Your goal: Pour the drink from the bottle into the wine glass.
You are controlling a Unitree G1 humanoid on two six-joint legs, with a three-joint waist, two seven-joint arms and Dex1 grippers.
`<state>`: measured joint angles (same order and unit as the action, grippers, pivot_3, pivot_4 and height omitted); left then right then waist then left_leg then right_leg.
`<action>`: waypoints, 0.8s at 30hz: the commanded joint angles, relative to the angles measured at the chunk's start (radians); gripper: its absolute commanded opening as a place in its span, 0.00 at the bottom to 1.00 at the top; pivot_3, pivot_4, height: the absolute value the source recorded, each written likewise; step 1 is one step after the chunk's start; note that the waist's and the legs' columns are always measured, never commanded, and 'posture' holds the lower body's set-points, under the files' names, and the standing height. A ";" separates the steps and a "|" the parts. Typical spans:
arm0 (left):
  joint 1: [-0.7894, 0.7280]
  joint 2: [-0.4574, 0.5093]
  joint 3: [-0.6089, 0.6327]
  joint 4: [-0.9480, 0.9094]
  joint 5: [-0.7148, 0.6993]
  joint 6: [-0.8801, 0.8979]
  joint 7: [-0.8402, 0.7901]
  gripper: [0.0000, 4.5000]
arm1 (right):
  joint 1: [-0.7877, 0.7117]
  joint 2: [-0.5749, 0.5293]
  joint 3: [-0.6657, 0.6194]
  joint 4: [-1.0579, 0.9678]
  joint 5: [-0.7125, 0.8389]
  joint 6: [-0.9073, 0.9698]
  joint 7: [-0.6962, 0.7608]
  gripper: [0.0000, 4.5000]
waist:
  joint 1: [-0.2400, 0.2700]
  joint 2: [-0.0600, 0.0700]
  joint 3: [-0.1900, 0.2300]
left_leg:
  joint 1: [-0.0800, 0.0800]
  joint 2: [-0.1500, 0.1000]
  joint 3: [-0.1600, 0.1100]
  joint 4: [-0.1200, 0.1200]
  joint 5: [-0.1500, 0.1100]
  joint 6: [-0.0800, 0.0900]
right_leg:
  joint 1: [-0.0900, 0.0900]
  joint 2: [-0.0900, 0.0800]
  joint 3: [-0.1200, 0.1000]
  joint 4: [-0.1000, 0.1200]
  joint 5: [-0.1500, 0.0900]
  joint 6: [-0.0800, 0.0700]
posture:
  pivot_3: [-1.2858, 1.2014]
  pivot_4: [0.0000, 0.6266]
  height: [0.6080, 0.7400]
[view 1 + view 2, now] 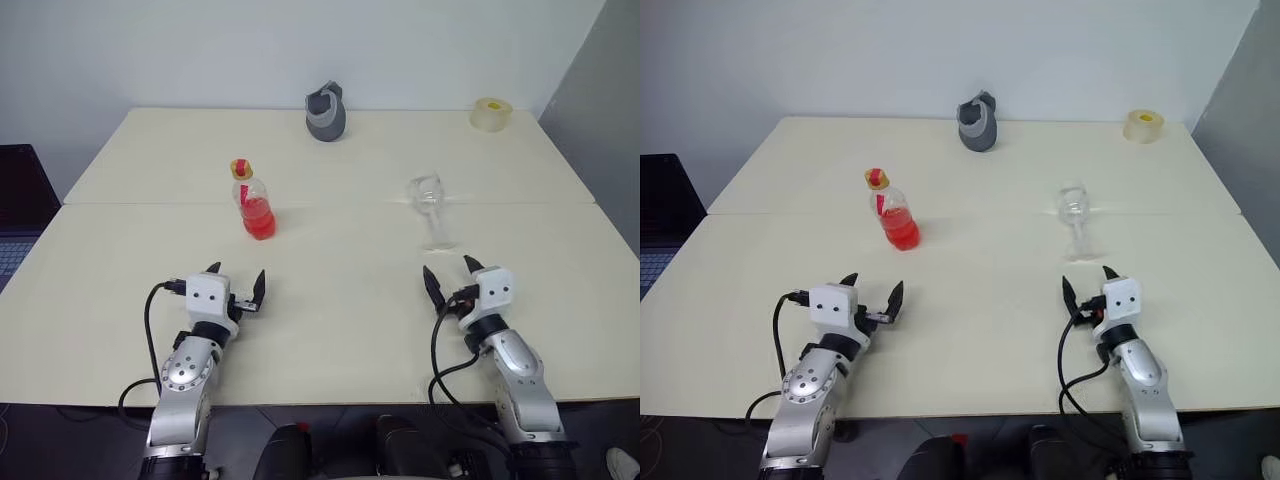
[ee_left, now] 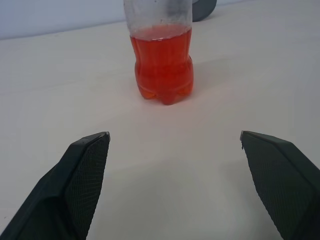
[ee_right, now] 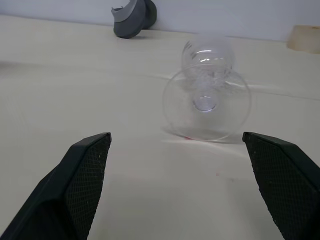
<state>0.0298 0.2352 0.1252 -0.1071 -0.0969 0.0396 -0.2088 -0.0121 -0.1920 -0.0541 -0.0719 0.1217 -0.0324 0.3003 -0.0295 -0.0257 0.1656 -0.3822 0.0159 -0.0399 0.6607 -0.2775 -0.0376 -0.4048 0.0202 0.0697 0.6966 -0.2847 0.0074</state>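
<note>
Left eye view gives you the whole start of the job: nothing has been poured yet. The small clear plastic bottle point(image 1: 252, 205) with its red-and-yellow cap still on stands upright on the cream table point(image 1: 330, 320), left of centre, and the translucent red-pink drink point(image 2: 162, 67) fills only its lower part. The clear stemmed wine glass point(image 1: 431, 210) lies on its side to the right of the bottle, well apart from it, and looks empty. So you still have to take the bottle, deal with the cap, bring it over the glass and tip it.

Your left gripper point(image 1: 238, 287) hovers near the front edge, pointing forward at the bottle, its black fingers spread wide and holding nothing. Your right gripper point(image 1: 450, 276) mirrors it, jaws wide apart and empty, just short of the glass's foot. A grey mug-like object point(image 1: 326, 112) and a yellowish tape roll point(image 1: 491, 113) sit at the far edge.
</note>
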 commanded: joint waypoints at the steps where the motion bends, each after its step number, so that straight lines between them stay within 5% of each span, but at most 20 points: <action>1: 0.004 0.000 0.017 -0.037 -0.013 -0.023 -0.001 1.00 | -0.008 -0.005 0.000 -0.040 0.008 -0.017 0.006 1.00 | 0.000 0.000 0.000 | 0.000 0.000 0.000 0.000 0.000 0.000 | 0.000 0.000 0.000 0.000 0.000 0.000 | 0.52 0.24 1.00; 12: 0.013 0.014 0.036 -0.038 -0.037 -0.007 -0.008 1.00 | 0.000 -0.040 0.056 -0.115 0.066 0.029 0.127 1.00 | 0.000 0.000 0.000 | 0.000 0.000 0.000 0.000 0.000 0.000 | 0.000 0.000 0.000 0.000 0.000 0.000 | 0.52 0.24 1.00; 24: -0.071 0.032 0.040 -0.031 -0.096 -0.006 -0.082 1.00 | -0.076 -0.258 0.115 -0.360 0.270 0.306 0.390 1.00 | 0.000 -0.001 0.000 | -0.001 -0.002 -0.004 0.001 0.000 0.000 | 0.001 -0.002 -0.003 -0.001 0.000 0.001 | 0.52 0.24 1.00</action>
<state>-0.0256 0.2584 0.1716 -0.1094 -0.1976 0.0257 -0.2918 -0.0726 -0.4407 0.0626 -0.3826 0.3597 0.2548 0.6698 -0.0292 -0.0262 0.1658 -0.3831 0.0139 -0.0445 0.6617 -0.2775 -0.0376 -0.4032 0.0186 0.0657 0.6960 -0.2850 0.0081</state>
